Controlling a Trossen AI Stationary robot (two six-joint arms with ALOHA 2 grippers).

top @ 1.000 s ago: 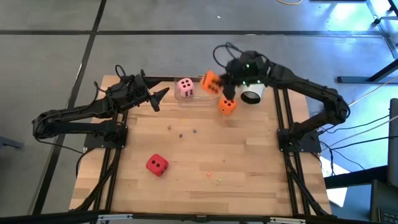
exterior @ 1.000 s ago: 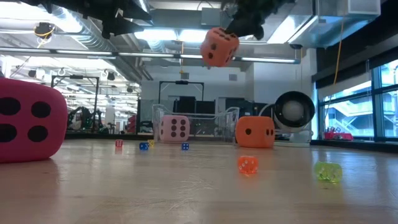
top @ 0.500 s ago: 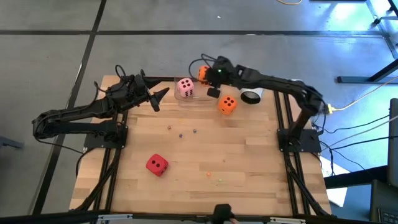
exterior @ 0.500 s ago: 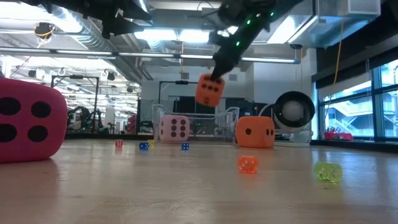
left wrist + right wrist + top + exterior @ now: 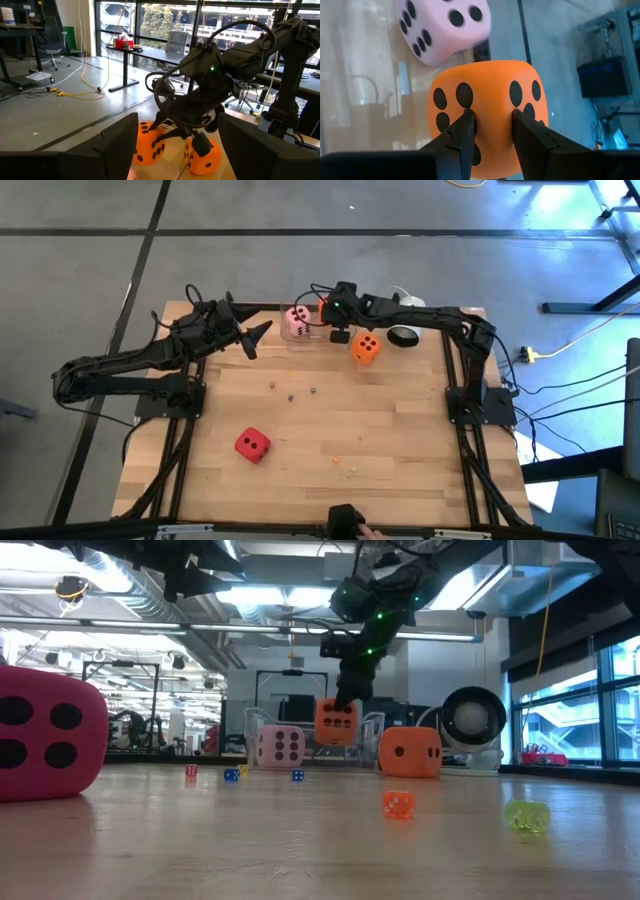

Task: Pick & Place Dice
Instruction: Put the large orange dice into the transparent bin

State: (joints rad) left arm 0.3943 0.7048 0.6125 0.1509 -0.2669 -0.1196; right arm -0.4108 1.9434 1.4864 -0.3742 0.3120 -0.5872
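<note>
At the table's far edge, the orange die (image 5: 487, 107) hangs in the clear tray (image 5: 372, 725), pinched by our right gripper (image 5: 492, 125) from above, the pink die (image 5: 442, 27) just beside it. Release is straight down. Our left gripper (image 5: 252, 335) waits nearby, spread. We read no labels.

Bright ceiling lights (image 5: 270, 595) glare in the low view; the near red die (image 5: 45, 735) blurs.
</note>
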